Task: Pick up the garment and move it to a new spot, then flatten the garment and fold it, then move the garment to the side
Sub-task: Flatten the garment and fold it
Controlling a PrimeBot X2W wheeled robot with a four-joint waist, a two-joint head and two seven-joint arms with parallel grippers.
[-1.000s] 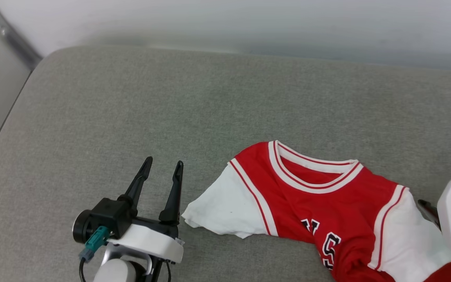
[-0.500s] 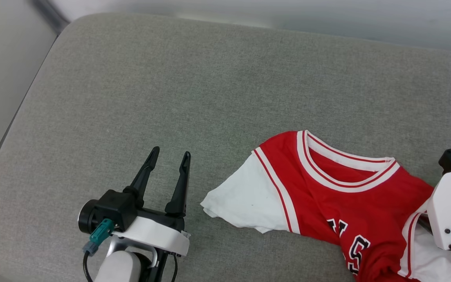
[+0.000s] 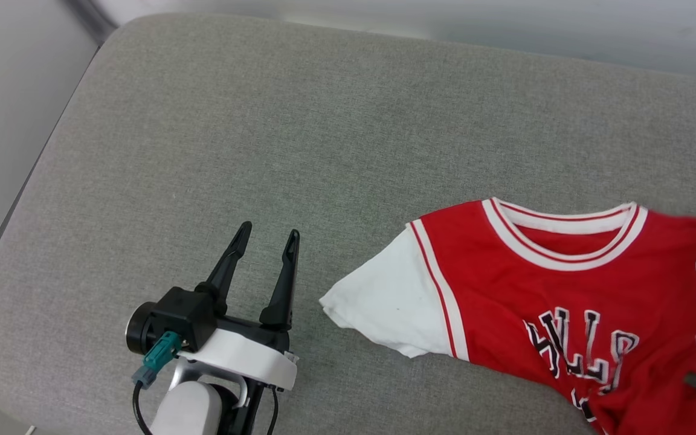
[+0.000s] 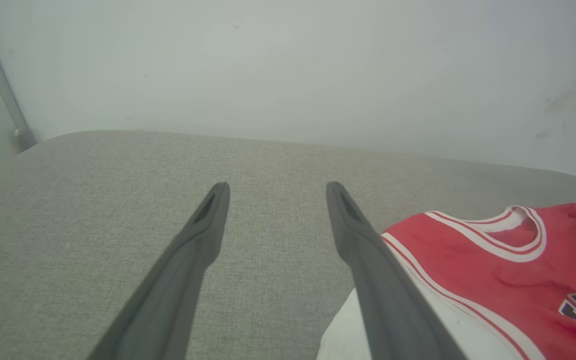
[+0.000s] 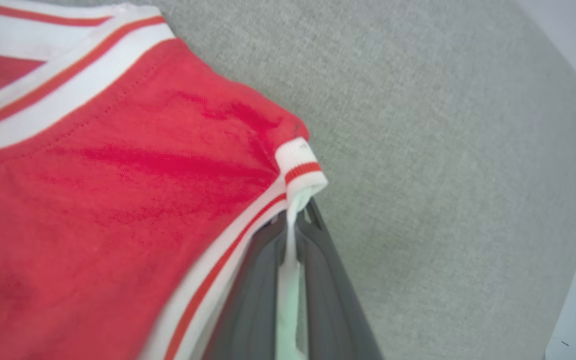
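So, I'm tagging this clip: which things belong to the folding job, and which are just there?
Job: garment; right gripper, shut on the garment's edge; left gripper, open, beside it.
Just there: grey cushion underneath; pale wall behind.

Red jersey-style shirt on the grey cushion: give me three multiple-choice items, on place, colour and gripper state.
1. The red jersey-style shirt with white sleeves lies where from the left gripper? A between its fingers; B to its right, on the grey fabric cushion; C to its left.
2. Its chest lettering is: A black, white-outlined; B yellow; C green.
3. The right gripper is: A open; B shut on nothing; C shut on the shirt.
B: head view shows it right of the open left gripper. A: letters are black with white edges. C: right wrist view shows sleeve fabric pinched in its closed jaws.
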